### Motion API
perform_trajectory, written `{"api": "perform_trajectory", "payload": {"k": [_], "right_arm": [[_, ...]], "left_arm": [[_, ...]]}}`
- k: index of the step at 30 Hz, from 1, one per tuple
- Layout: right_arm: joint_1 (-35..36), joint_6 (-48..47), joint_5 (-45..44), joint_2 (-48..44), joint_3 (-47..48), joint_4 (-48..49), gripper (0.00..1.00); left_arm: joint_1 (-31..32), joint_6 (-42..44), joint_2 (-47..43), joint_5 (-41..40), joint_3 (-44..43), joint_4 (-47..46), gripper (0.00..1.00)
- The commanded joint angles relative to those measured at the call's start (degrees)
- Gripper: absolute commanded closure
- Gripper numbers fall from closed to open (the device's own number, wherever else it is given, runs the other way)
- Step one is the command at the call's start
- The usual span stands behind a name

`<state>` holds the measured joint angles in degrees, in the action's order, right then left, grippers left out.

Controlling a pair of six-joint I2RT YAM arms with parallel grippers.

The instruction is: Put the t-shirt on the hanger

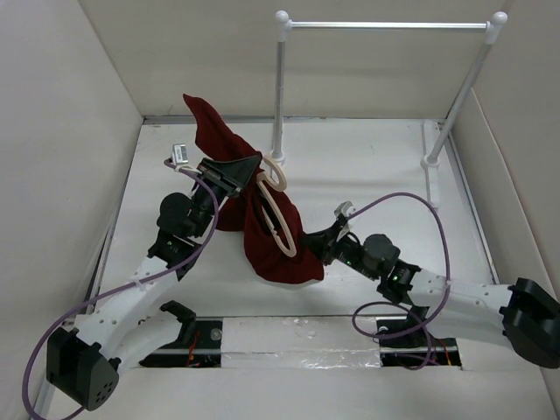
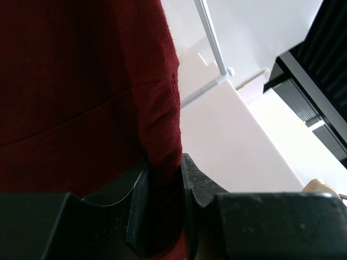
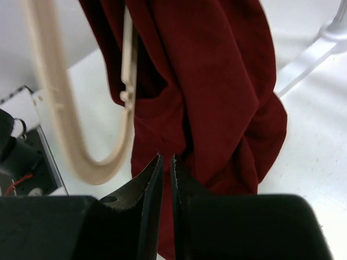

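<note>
White table point(image 1: 376, 166), bunched maroon t-shirt point(image 1: 273, 258) against cream hanger point(image 1: 285, 234), left gripper point(image 1: 248, 168) and right gripper point(image 1: 321, 239) both pinching cloth.

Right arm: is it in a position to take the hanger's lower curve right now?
Probably not yet. The right end effector looks shut on a fold of the t-shirt, so it must let go first. Otherwise the hanger hangs close beside it, its curve bare, with nothing between.

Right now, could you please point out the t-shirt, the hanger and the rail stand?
t-shirt point(image 1: 289, 267): top view, its bunched lower part.
hanger point(image 3: 95, 172): right wrist view, its rounded shoulder end.
rail stand point(image 1: 385, 25): top view, its horizontal top bar.
</note>
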<state>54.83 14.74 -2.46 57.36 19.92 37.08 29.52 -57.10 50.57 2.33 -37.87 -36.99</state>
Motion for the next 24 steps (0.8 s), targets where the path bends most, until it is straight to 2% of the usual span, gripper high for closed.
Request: {"api": "perform_trajectory", "payload": {"k": [1,6,14,19,22,24], "right_arm": [[0.28,-0.41,0.96,3.1,1.35,6.86,0.84],[0.28,-0.42,3.95,8.28,2.39,11.08,0.78],[0.28,-0.77,8.96,14.09,6.27,12.31,0.7],[0.28,-0.06,8.26,15.23,6.44,14.07,0.66],[0.28,-0.77,10.1,15.94,7.85,12.67,0.69],[0.28,-0.51,9.23,14.11,6.98,11.7,0.76]], "left_arm": [[-0.07,-1.17,-2.13,3.73,-3.44,-4.23,1.0],[-0.07,-1.61,-3.02,4.0,-3.7,-3.01,1.0],[-0.07,-2.93,-3.02,6.02,-5.11,-1.68,1.0],[-0.07,-3.63,-3.46,6.2,-5.19,-1.77,1.0],[-0.07,-3.8,-3.63,6.64,-4.76,-1.76,1.0],[-0.07,-4.07,-3.9,6.11,-4.41,-2.03,1.0]]}}
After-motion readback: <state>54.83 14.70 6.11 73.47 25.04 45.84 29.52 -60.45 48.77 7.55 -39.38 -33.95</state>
